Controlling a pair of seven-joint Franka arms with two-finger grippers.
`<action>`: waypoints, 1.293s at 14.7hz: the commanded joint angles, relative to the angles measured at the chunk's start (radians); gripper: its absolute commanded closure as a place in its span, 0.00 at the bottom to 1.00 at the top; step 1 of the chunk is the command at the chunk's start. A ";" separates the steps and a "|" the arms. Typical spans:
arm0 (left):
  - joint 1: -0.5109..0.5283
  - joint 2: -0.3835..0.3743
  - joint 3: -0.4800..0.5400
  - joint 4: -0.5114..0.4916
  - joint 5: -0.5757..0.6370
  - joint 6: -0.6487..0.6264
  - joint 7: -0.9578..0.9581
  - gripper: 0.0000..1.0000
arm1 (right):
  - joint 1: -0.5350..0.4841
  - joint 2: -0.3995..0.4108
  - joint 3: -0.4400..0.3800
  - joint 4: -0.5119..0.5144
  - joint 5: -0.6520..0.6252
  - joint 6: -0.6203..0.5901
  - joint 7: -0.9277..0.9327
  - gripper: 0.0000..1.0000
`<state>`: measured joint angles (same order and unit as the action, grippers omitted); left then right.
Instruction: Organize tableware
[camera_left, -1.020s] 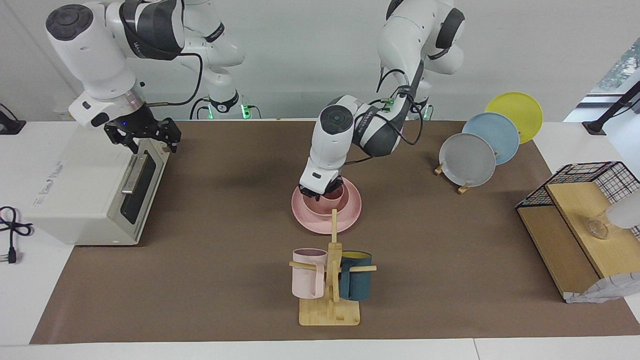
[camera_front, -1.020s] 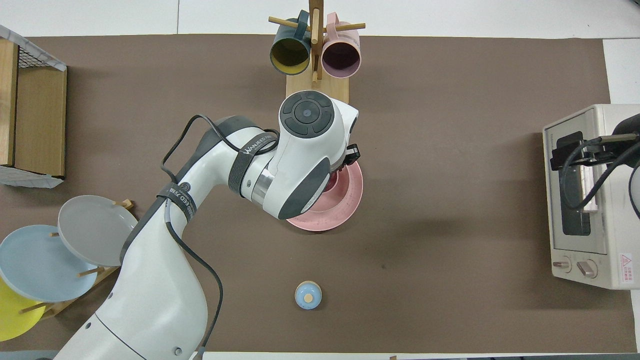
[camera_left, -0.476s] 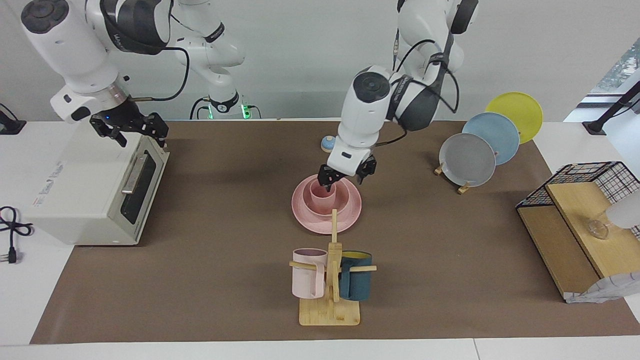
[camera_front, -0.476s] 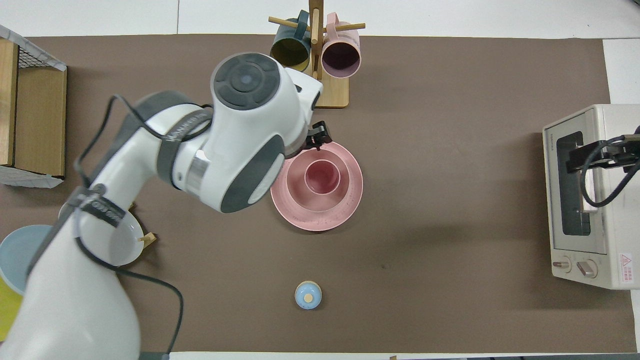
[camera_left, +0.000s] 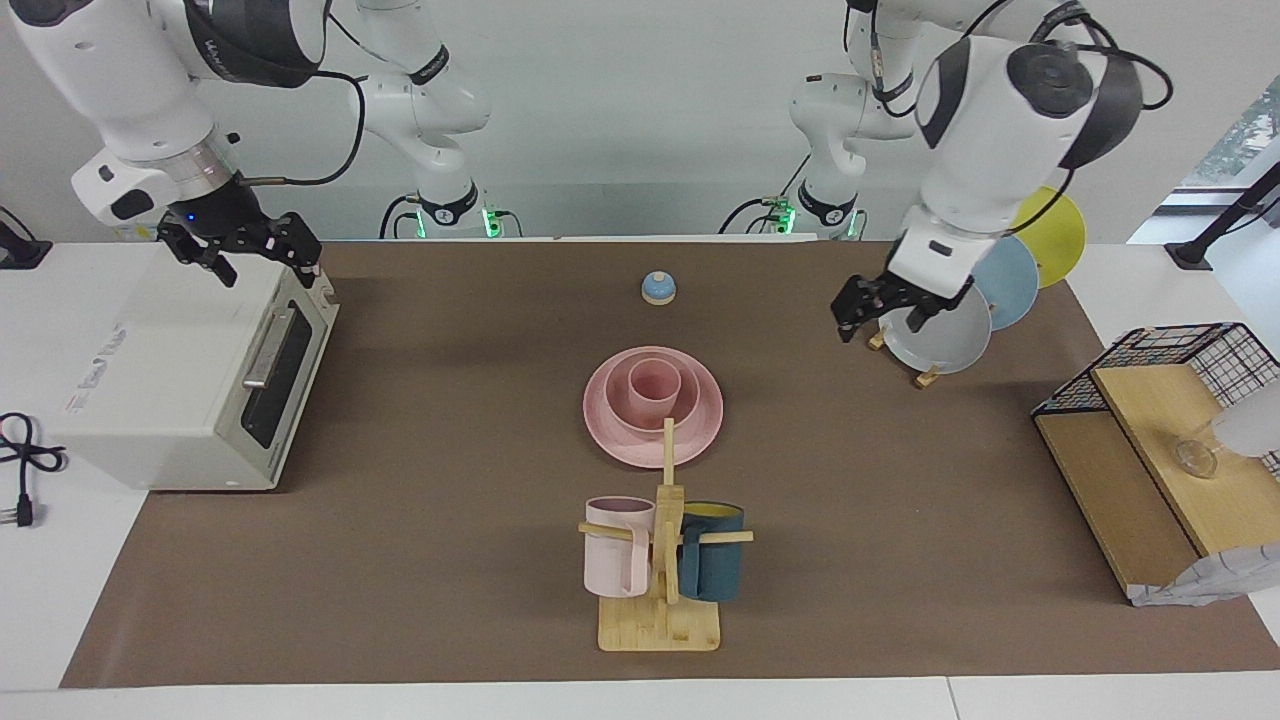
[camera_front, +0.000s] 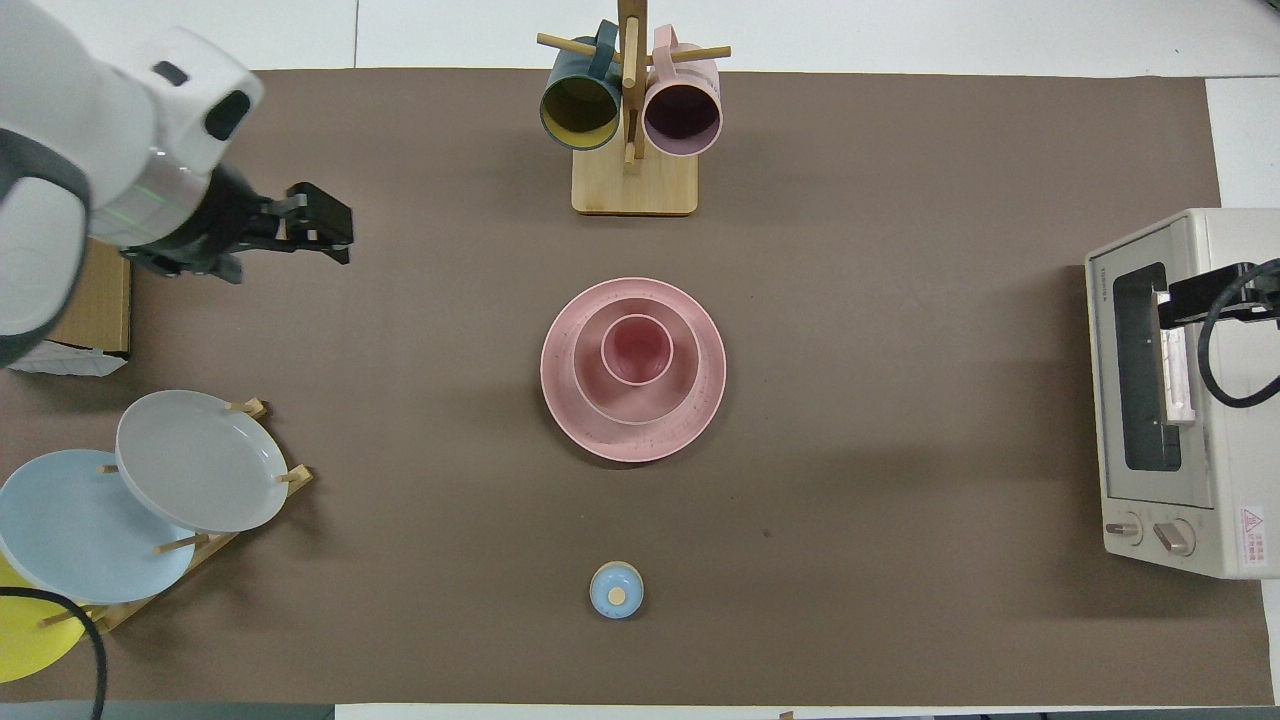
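Overhead view, mid-table: wide flat matte pink plate (camera_front: 633, 432) on the brown mat; smaller deep pink bowl (camera_front: 600, 387) seated on it; small handleless tapered pink cup (camera_front: 637, 349) upright inside the bowl. The three are nested and concentric, untouched by either arm.

Wooden mug tree (camera_left: 660, 600): farther from the robots than the stack, carrying a pale pink mug (camera_left: 616, 547) and a dark teal mug (camera_left: 711, 565).

Small blue bell (camera_left: 658, 288): nearer to the robots than the stack.

Left gripper (camera_left: 888, 308): raised, empty, fingers spread, over the mat beside the grey plate (camera_left: 943, 335) of the plate rack.

Right gripper (camera_left: 248, 250): raised over the white toaster oven (camera_left: 170, 390), fingers spread, holding nothing.
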<state>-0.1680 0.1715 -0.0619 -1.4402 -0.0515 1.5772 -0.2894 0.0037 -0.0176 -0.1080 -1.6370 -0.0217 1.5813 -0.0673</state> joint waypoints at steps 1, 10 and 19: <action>0.067 -0.064 -0.013 -0.086 0.004 -0.011 0.125 0.00 | 0.002 -0.004 -0.002 -0.006 0.019 -0.003 -0.016 0.00; 0.097 -0.201 -0.010 -0.232 0.012 0.012 0.193 0.00 | 0.004 -0.008 0.008 -0.011 0.019 -0.015 -0.020 0.00; 0.087 -0.207 -0.024 -0.152 0.042 -0.068 0.228 0.00 | 0.004 -0.008 0.008 -0.011 0.019 -0.015 -0.020 0.00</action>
<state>-0.0804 -0.0305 -0.0836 -1.5968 -0.0300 1.5319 -0.0926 0.0146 -0.0174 -0.1006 -1.6390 -0.0210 1.5753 -0.0673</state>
